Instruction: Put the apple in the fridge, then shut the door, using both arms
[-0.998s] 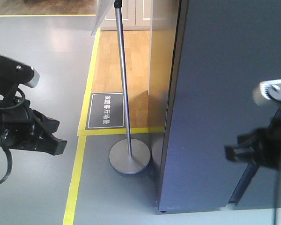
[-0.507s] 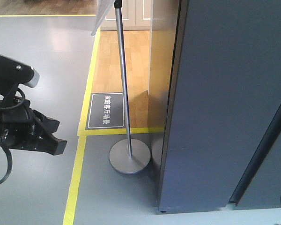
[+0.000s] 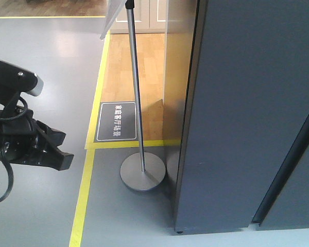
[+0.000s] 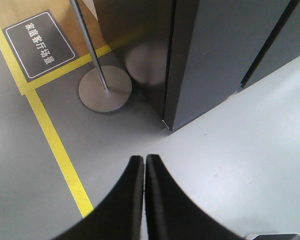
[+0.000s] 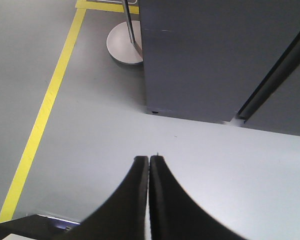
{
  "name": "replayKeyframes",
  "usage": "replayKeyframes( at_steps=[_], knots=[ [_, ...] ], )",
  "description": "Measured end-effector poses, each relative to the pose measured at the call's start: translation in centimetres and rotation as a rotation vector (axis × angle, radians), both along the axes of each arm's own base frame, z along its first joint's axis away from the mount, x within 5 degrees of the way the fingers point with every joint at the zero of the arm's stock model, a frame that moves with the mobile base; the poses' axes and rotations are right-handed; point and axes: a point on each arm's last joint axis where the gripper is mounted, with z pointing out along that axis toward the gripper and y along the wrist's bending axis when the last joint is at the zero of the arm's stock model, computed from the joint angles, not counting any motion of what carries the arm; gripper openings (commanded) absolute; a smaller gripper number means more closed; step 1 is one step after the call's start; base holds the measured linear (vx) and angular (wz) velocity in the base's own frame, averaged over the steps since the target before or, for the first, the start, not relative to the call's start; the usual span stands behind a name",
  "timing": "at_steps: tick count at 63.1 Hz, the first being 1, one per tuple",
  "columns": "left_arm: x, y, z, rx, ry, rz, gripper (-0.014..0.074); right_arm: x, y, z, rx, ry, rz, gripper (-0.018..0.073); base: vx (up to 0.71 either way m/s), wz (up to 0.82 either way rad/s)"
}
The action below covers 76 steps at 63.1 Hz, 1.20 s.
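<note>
The fridge [image 3: 247, 118] is seen with its door [image 3: 298, 170] shut; no apple is seen. The left gripper [image 4: 143, 165] and right gripper [image 5: 149, 165] are held pressed together, empty, above the grey floor [image 5: 90, 125].
</note>
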Motion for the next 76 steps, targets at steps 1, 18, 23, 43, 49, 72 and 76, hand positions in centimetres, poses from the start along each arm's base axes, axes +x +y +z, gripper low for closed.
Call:
replayKeyframes(
  at_steps=[1,18,23,43,49,72,76],
  knots=[
    [0.0,0.0,0.0,0.000,0.000,0.000,-0.0006,0.0,0.0,0.0,0.000,0.000,0.000,-0.0004,0.00,0.00],
    [-0.1,0.1,0.1,-0.002,-0.005,0.003,-0.0006,0.0,0.0,0.0,0.000,0.001,0.000,-0.0004,0.00,0.00],
    [-0.2,0.8,0.6,0.012,-0.036,0.014,-0.0006,0.0,0.0,0.0,0.000,0.001,0.000,-0.0004,0.00,0.00],
    [-4.0,6.4,-2.7,-0.057,-0.222,0.217,-0.0006,0.0,0.0,0.0,0.000,0.003,0.000,-0.0004,0.00,0.00],
    [-6.5,7.8,-4.5,-0.085,-0.290,0.274,-0.0006,0.0,0.0,0.0,0.001,0.003,0.000,-0.0004,0.00,0.00],
    [-13.7,10.6,-11.8,-0.147,-0.560,0.454,-0.0006,0.0,0.0,0.0,0.001,0.003,0.000,-0.0004,0.00,0.00],
    [-14.2,10.7,-12.6,-0.154,-0.606,0.468,-0.0006,0.0,0.0,0.0,0.001,0.003,0.000,-0.0004,0.00,0.00]
  ],
)
